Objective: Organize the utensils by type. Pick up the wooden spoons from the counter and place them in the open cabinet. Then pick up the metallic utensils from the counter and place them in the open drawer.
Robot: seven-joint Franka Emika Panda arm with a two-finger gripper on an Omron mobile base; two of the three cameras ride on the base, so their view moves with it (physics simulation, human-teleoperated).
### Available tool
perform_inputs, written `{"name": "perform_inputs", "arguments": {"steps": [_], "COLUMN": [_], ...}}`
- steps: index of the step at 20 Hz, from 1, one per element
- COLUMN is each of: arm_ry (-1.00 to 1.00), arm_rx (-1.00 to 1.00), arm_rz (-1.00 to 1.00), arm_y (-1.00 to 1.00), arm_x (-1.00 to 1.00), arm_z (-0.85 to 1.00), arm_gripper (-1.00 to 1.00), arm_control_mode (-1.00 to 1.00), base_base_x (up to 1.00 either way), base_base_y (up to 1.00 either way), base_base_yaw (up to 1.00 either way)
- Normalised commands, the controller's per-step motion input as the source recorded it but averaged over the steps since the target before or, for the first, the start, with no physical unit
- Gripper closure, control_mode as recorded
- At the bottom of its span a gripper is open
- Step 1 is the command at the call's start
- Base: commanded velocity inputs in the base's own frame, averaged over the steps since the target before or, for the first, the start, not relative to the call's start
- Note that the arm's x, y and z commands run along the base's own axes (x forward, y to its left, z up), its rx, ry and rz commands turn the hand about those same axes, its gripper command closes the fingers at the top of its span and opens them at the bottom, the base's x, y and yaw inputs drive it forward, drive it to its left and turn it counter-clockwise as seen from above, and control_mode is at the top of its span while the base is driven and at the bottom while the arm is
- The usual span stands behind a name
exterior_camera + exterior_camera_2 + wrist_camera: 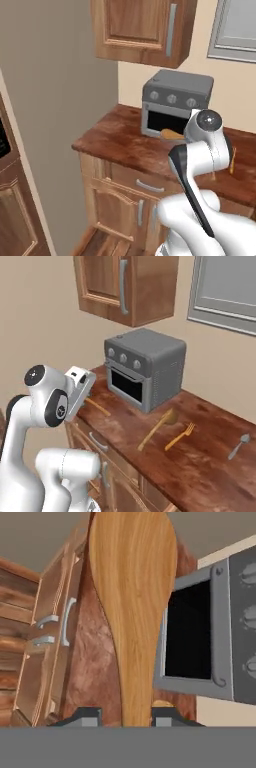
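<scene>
- The end effector (122,716) is partly closed, its two dark tips pinching the handle of a smooth tan wooden spoon (131,597), held over the counter's (200,466) left end, in front of the toaster oven (145,366).
- The counter is glossy, dark reddish-brown, with wood grain; brown drawers and doors with curved grey handles sit below its front edge.
- Mid-counter, right of the oven, lie a second wooden spoon (157,428) and, just beside it, a slim orange fork (180,436); a grey spoon (239,445) lies nearer the right end.
- Above hangs a brown wall cabinet (125,286) against a beige wall.
</scene>
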Motion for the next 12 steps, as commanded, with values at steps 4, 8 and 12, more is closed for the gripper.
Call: {"name": "perform_inputs", "arguments": {"steps": [4, 8, 12], "arm_ry": [0.0, 0.0, 0.0], "arm_rx": [0.0, 0.0, 0.0], "arm_rz": [0.0, 0.0, 0.0], "arm_y": [0.0, 0.0, 0.0], "arm_x": [0.0, 0.0, 0.0], "arm_z": [0.0, 0.0, 0.0], "arm_gripper": [1.0, 1.0, 1.0], "arm_control_mode": [1.0, 1.0, 1.0], "base_base_x": [-0.16, -0.16, -0.15], "base_base_y": [0.34, 0.37, 0.37], "base_base_yaw": [0.59, 0.59, 0.55]}}
